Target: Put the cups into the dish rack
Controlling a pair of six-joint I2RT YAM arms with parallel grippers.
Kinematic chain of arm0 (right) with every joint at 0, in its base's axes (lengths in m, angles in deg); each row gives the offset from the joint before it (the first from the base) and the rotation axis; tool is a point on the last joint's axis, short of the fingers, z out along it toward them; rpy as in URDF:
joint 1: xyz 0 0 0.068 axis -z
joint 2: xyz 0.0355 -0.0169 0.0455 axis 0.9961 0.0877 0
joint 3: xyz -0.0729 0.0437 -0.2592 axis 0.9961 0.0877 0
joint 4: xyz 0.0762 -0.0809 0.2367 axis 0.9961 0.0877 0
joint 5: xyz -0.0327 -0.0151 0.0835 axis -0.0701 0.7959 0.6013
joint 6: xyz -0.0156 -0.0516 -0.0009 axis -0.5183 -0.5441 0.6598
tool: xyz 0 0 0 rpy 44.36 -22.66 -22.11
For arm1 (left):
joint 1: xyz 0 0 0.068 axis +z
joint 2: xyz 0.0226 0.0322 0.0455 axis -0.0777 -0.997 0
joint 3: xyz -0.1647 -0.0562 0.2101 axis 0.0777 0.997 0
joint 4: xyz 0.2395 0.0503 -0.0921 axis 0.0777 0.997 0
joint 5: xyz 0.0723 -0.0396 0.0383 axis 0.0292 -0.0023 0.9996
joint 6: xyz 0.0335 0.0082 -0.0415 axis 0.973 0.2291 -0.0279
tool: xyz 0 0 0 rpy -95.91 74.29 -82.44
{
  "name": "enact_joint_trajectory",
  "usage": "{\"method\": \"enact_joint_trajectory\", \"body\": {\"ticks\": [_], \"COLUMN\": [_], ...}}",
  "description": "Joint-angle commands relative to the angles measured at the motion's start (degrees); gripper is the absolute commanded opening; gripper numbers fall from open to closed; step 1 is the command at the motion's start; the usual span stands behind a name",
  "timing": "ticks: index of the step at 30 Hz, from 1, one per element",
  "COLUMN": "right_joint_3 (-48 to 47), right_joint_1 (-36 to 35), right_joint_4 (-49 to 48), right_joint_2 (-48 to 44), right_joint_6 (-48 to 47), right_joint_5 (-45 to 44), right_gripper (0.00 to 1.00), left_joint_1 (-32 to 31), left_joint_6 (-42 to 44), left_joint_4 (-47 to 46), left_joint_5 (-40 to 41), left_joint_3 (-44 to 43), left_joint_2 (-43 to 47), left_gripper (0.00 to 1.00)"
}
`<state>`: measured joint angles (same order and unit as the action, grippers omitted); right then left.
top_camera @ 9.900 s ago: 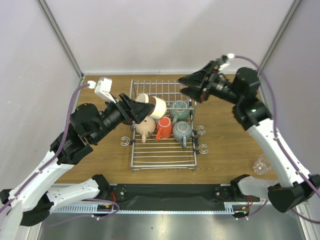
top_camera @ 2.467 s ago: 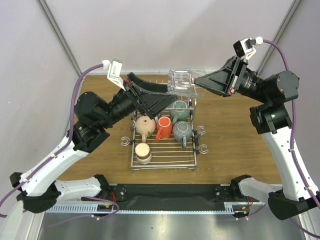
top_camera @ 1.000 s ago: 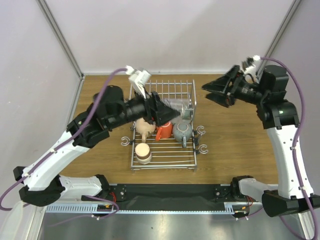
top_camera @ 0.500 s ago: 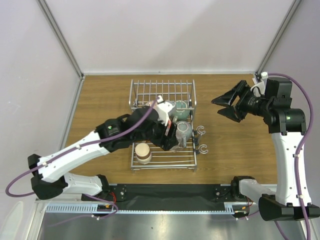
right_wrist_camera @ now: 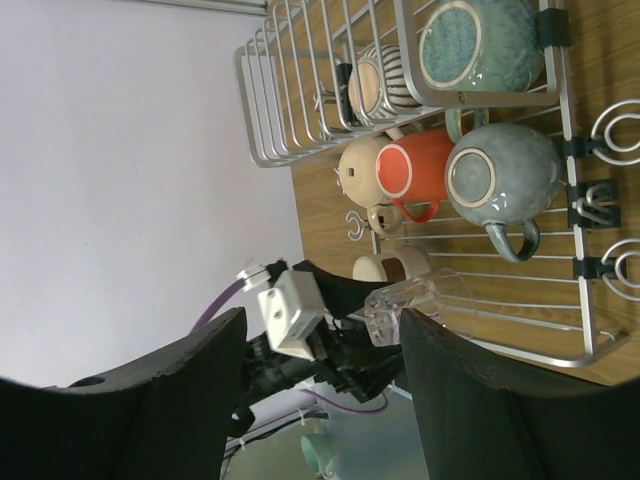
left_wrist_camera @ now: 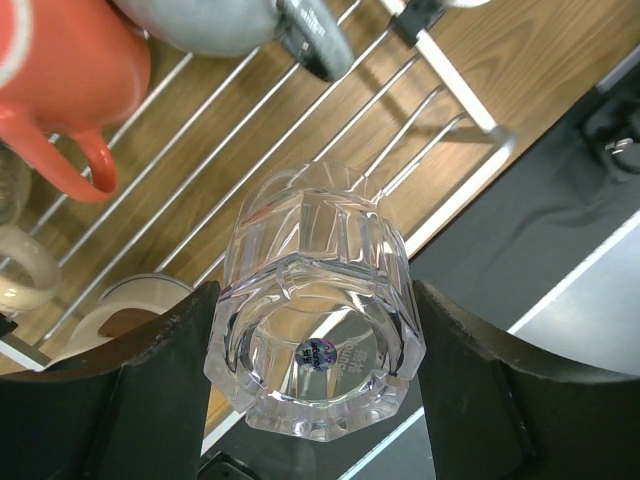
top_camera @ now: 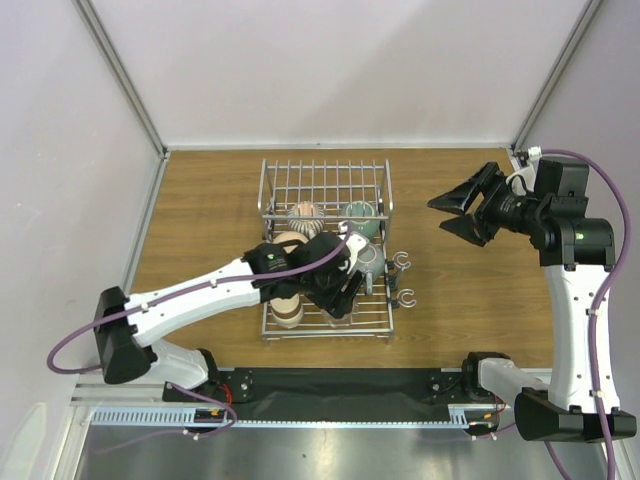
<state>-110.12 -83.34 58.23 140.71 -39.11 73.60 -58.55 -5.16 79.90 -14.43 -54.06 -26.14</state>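
The dish rack (top_camera: 325, 178) stands mid-table. My left gripper (top_camera: 341, 292) is shut on a clear glass cup (left_wrist_camera: 315, 330), mouth down, base toward the camera, low over the rack's front slats (left_wrist_camera: 250, 170). Whether the glass touches them I cannot tell. It also shows in the right wrist view (right_wrist_camera: 415, 300). In the rack are a ribbed cup (top_camera: 304, 212), a teal-green cup (top_camera: 358, 214), a grey-green mug (top_camera: 373, 258), a red-orange mug (right_wrist_camera: 415, 165), a beige mug (right_wrist_camera: 358, 160) and a beige cup (top_camera: 286, 308). My right gripper (top_camera: 462, 207) is open and empty, right of the rack.
Small wire hooks (top_camera: 402, 263) stick out from the rack's right side. A black strip (top_camera: 340, 385) runs along the table's front edge. Grey walls close in the left, back and right. A pale teal cup (right_wrist_camera: 325, 455) shows beyond the front edge.
My left gripper took the clear glass from the right gripper and carried it down to the rack's front slats. My right gripper let go and drew back to the right.
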Motion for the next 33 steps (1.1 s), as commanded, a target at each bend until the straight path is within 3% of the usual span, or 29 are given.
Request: {"method": "enact_joint_trajectory", "body": {"ticks": [1, 13, 19, 23, 33], "right_joint_3": [-0.62, -0.71, 1.04, -0.01, 5.35], "right_joint_1": [0.83, 2.06, 2.41, 3.47, 4.79], "right_joint_4": [1.3, 4.55, 6.49, 9.03, 11.49], "right_joint_2": [-1.13, -1.31, -0.26, 0.62, -2.1], "right_joint_6": [-1.55, -3.22, -4.8, -7.44, -11.31], "right_joint_5": [0.81, 2.31, 4.84, 4.41, 4.06], "right_gripper": [0.69, 0.69, 0.69, 0.69, 0.7], "left_joint_1": [-0.45, -0.37, 0.42, 1.39, 2.27], "left_joint_6": [1.35, 2.67, 1.0, -0.93, -3.92], "left_joint_4": [0.8, 2.56, 2.65, 2.22, -3.32], "left_joint_5": [-0.19, 2.7, 6.04, 5.63, 4.55], "left_joint_3": [-1.24, -5.72, -5.73, -3.8, 1.83], "left_joint_2": [-3.11, -9.98, -6.3, -3.13, -4.71], "left_gripper": [0.0, 0.0, 0.0, 0.0, 0.0]}}
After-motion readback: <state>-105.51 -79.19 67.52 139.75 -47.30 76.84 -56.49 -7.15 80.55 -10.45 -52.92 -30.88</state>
